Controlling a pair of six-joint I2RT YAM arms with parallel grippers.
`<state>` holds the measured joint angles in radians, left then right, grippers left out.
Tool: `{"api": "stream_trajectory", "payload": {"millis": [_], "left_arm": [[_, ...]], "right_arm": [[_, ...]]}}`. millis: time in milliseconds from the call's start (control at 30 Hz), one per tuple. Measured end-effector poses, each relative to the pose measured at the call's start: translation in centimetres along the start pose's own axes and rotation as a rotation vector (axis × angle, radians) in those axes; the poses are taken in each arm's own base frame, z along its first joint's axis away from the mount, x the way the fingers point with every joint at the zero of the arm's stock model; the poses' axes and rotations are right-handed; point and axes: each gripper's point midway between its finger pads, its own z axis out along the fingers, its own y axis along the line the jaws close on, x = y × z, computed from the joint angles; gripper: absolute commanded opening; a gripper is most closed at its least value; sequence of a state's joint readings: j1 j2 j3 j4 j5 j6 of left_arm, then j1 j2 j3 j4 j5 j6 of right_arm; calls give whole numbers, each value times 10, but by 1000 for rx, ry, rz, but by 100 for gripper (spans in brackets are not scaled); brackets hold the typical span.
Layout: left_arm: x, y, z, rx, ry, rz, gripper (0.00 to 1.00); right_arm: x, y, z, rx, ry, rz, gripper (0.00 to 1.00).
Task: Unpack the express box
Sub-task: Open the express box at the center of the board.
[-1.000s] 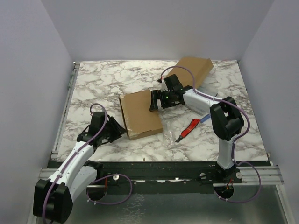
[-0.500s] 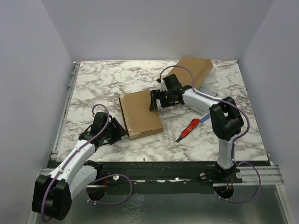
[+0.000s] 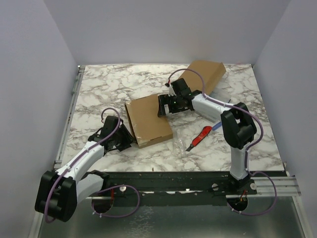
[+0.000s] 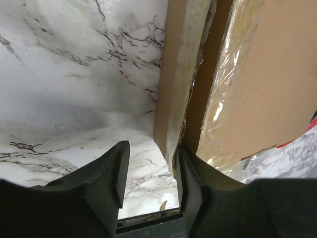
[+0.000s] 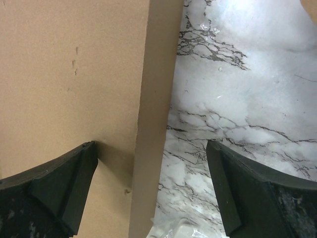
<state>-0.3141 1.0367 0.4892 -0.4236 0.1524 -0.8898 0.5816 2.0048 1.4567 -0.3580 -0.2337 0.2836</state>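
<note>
Cardboard express box (image 3: 147,120) lies flat in the middle of the marble tabletop (image 3: 99,89). My left gripper (image 4: 151,178) is half open at its near-left corner — the side wall stands between the jaws, against one finger, clear of the other. My right gripper (image 5: 151,148) gapes wide astride the far-right edge, holding nothing. A red cutter (image 3: 199,138) lies nearby.

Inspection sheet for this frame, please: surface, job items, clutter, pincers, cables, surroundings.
Surface: marbled table.
Job's things: flat express box at centre, seam gaping near-left; box cutter to its right.
Clutter: second cardboard box far right; clear plastic scrap by the cutter.
Pincers: left pincer open at the box's near-left corner; right pincer open, straddling its right edge.
Cables: purple cables along both arms.
Surroundings: plain walls on three sides.
</note>
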Motion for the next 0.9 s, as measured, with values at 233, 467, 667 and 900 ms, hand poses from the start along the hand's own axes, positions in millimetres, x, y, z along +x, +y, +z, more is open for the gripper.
{"api": "stream_trajectory", "payload": {"millis": [233,467,667,900], "left_arm": [[-9,1,2,-24,-48,-30,35],[-14,20,10,-96,-63,-96,29],[-26,23,10,-95,-96,-143,28],[-27,33,9,-112,-89,-147,71]], "right_arm": [[-10,-6,6,33,-21,-20,97],[-17,-13,7,64,-47,-43,98],[-23,-16,8,78,-71,-69,97],[-32,-20,8,97,-103,-113,97]]}}
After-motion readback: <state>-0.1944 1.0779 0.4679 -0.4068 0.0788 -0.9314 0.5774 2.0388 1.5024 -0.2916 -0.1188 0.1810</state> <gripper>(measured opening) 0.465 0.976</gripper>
